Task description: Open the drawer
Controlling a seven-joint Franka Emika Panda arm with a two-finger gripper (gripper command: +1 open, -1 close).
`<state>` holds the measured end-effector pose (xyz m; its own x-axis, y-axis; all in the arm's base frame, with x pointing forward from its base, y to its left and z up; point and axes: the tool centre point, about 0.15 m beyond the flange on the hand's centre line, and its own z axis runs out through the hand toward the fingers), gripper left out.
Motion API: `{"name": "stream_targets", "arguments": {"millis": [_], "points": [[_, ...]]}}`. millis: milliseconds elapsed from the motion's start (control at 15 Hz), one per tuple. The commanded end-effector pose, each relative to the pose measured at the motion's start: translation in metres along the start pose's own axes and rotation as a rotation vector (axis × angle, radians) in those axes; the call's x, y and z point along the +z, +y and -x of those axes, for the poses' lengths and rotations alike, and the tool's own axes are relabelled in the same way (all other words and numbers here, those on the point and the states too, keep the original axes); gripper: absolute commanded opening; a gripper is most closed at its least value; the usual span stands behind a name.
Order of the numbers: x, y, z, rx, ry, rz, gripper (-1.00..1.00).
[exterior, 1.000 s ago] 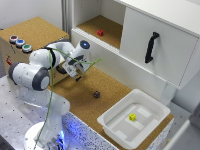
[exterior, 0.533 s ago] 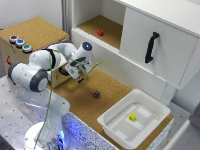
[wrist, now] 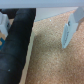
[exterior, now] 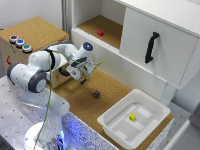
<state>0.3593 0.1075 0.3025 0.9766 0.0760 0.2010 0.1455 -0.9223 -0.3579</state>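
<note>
The drawer is the wooden one with a black handle, in the box with the buttons, and it is pulled open. My gripper hangs over the cork surface, at the drawer's black handle and not touching it. In the wrist view the gripper is open and empty, with one pale finger above bare cork. The black handle fills one side of that view, which does not show the rest of the drawer.
A wooden box with coloured buttons stands behind the arm. A small dark object lies on the cork. A white tub holds a yellow block. A red block sits on the shelf. The big door has a black handle.
My gripper has moved a little toward the exterior view's right at the same height, over the cork in front of the drawer. The drawer has also moved further out.
</note>
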Motion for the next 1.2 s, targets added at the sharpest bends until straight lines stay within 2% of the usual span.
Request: {"name": "stream_targets", "arguments": {"millis": [0,133,333,533,667,800,933,1133], "points": [[0.000,-0.025,-0.026,-0.170,-0.126,0.100,1.00],[0.001,-0.033,-0.035,-0.160,-0.121,0.123,1.00],[-0.025,-0.050,-0.062,-0.158,-0.099,0.256,1.00],[-0.079,-0.067,-0.084,-0.111,-0.070,0.436,1.00],[-0.112,-0.081,-0.091,-0.081,-0.015,0.496,1.00],[-0.141,-0.099,-0.098,-0.065,0.051,0.530,1.00],[-0.151,-0.113,-0.111,-0.047,0.091,0.507,1.00],[-0.141,-0.125,-0.146,-0.043,0.138,0.462,1.00]]}}
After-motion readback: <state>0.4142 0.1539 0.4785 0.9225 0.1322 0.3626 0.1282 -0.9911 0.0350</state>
